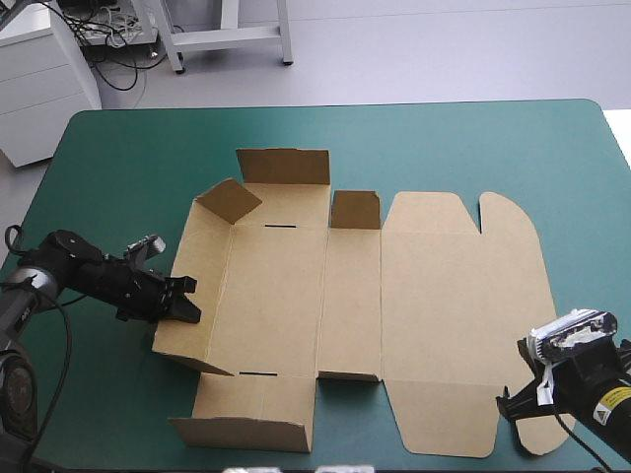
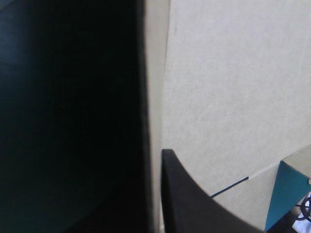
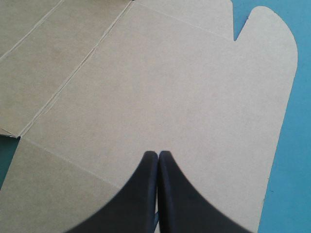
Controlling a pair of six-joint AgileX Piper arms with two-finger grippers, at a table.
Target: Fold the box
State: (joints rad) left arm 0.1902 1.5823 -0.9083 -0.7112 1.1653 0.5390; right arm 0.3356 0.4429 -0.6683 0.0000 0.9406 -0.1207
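Nearest to us, the right gripper point(image 1: 513, 402) sits over the near right corner of the box point(image 1: 434, 296), above the rounded end of the lid point(image 1: 463, 315). In its own wrist view its black fingers point(image 3: 141, 194) are pressed together in one pointed arch with brown board on both sides of them. We see no sheet between them, so we judge that it hovers well above the lid rather than pinching it.

Also at the near edge, the near side panel point(image 1: 246, 419) lies spread on the teal-green cover point(image 1: 118, 168), its outer strip creased and seemingly lifted a little.

Further in, the left gripper point(image 1: 185, 299) is at the box's left wall point(image 1: 202, 286), which stands raised from the base. The left wrist view shows one black finger point(image 2: 194, 204) on one side of a board edge and a dark mass close on the other side. We take this as the fingers pinching that wall.

Beyond that, a small corner flap point(image 1: 229, 200) tilts inward at the far end of the raised wall. The far side panel point(image 1: 283, 166) seems to stand up somewhat, and a short tab point(image 1: 355, 209) rises at the far end of the back strip point(image 1: 350, 296).

The box lies in the middle of the table, mostly flat. We judge the task early. One wall is up and held. The side panels, back strip and tucks are not yet done, and the lid lies flat.
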